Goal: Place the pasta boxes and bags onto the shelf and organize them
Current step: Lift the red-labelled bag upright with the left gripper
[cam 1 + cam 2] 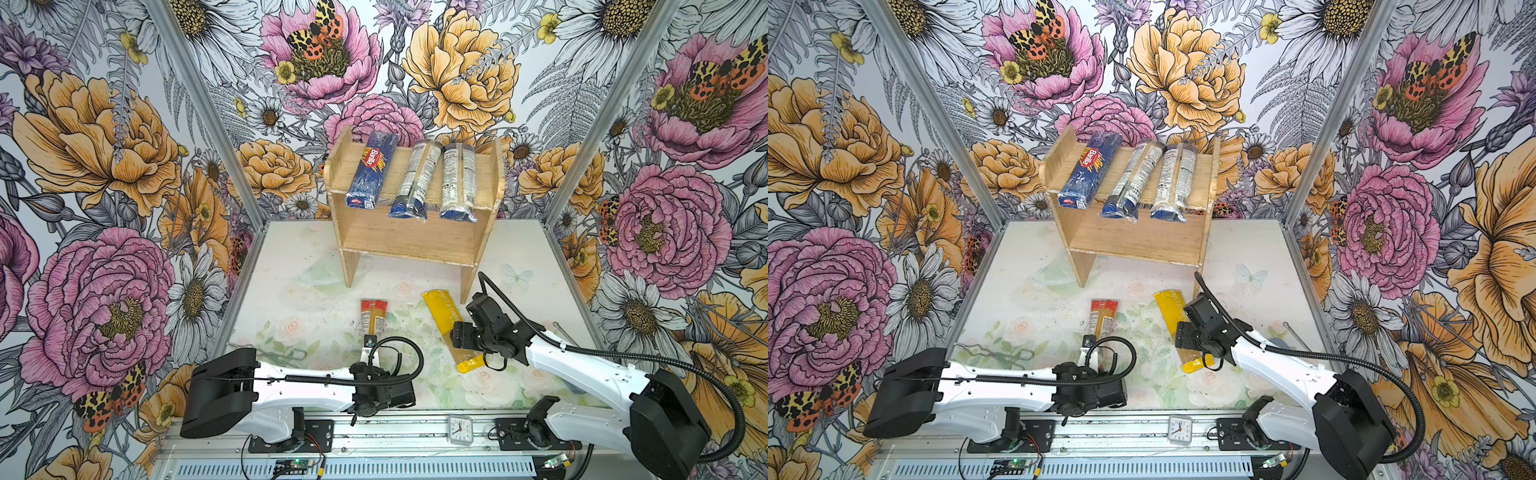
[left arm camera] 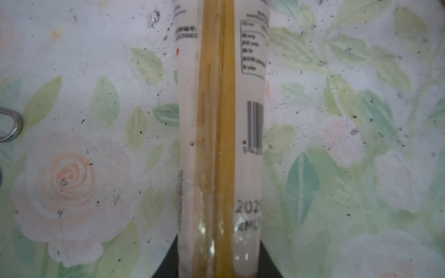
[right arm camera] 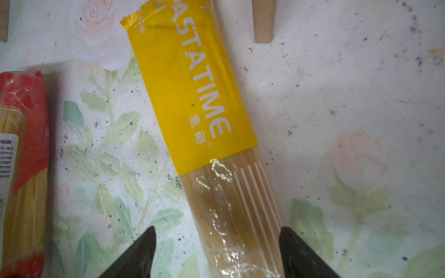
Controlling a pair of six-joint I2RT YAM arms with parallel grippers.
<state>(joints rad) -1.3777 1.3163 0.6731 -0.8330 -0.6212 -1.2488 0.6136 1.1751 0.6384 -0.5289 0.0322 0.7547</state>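
My left tool (image 2: 218, 269) is clamped shut on the red-ended pack (image 1: 372, 318) (near end only), lying on the table (image 1: 291, 266) at 6 o'clock from the shelf (image 1: 409, 241); right tool (image 3: 218, 240) gapes wide around the yellow pack (image 3: 192, 96) at its 3 o'clock.

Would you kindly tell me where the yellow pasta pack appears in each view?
Both top views: yellow pack, right of centre, in front of the shelf.
Left wrist: not in it.
Right wrist: diagonal through the middle, straddled by the open right gripper.
Shared landmark: red-ended pack, visible in all four.
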